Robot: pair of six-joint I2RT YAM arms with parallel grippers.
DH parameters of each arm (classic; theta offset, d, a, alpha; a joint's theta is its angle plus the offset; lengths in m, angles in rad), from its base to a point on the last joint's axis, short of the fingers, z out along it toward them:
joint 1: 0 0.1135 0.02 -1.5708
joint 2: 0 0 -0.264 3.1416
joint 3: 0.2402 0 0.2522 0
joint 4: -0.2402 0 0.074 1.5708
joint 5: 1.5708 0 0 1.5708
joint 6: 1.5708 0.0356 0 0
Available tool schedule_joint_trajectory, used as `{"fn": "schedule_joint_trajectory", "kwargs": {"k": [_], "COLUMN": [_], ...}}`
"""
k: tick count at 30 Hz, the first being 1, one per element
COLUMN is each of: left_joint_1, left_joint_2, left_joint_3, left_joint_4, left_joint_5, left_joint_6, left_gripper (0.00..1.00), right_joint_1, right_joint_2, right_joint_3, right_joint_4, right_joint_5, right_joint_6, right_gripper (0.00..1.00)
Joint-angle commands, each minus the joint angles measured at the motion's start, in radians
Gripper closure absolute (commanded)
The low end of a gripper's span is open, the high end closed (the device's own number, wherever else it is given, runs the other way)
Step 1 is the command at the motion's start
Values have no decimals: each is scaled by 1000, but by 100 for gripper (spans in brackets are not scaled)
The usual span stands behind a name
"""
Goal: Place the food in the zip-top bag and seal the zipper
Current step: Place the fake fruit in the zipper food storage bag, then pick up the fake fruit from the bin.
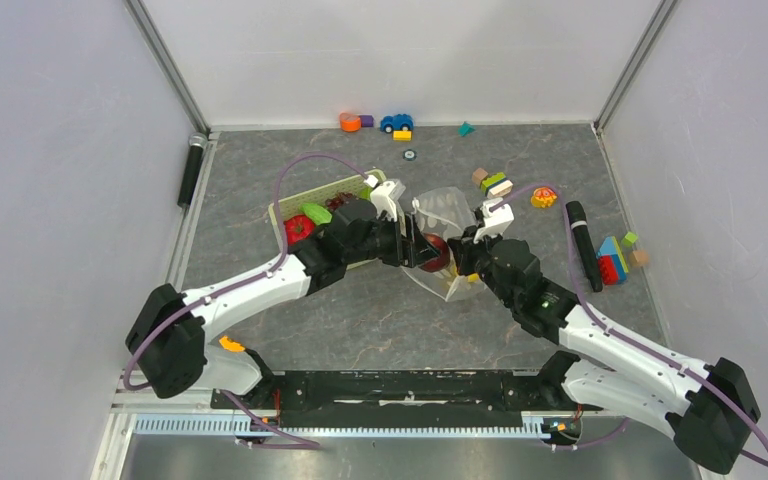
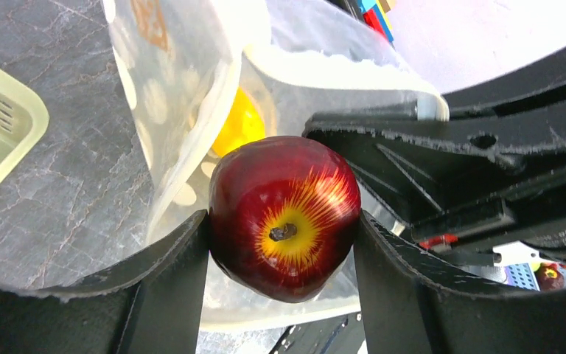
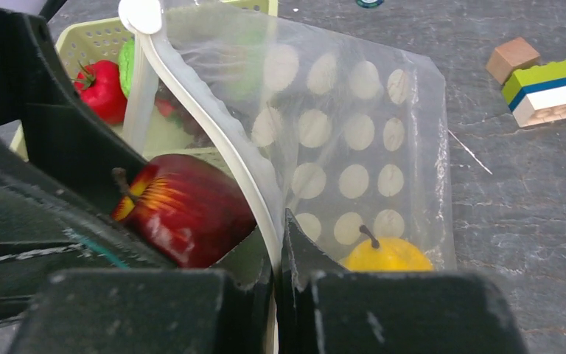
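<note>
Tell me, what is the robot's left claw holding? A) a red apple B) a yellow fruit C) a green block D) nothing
A: the left wrist view shows the left gripper clamped on the red apple at the mouth of the zip-top bag, while the yellow fruit lies inside the bag.

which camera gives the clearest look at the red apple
Left wrist: the red apple fills the middle, clamped in the left pincer, stem end visible. Right wrist shows it partly hidden beside the zip-top bag. Top external shows only a small red patch.
</note>
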Motion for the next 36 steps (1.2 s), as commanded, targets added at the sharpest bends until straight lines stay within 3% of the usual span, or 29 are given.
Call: {"fn": "schedule_joint_trajectory", "kwargs": {"k": [1,4,6,7,22,36], "left_joint_1": [-12,-13,-14,-15,-15,6], "left_joint_2": [30,44,47,46,-39,-208], "left_joint_3": [68,87,85,85,65,55], "left_joint_4": [33,2,1,-1,-88,-477], "left_joint_5": [-36,-38,-40,-40,-80,-729], "left_joint_6": [27,34,30,28,43,-37], "left_gripper": [69,49,9,1,0,0], "right_joint_1": [0,-1,0,0,-1,-1], "right_joint_2": [-24,-23,-24,-26,-23,43], "right_joint_3": [-7,-9,-9,-10,-15,20], "right_joint_4": [66,67,66,67,62,25], "right_joint_5": [-62,-50,-47,-45,13,85], "right_joint_6": [-17,-15,-16,-17,-26,-31], "right_gripper": [93,93,93,93,92,91]}}
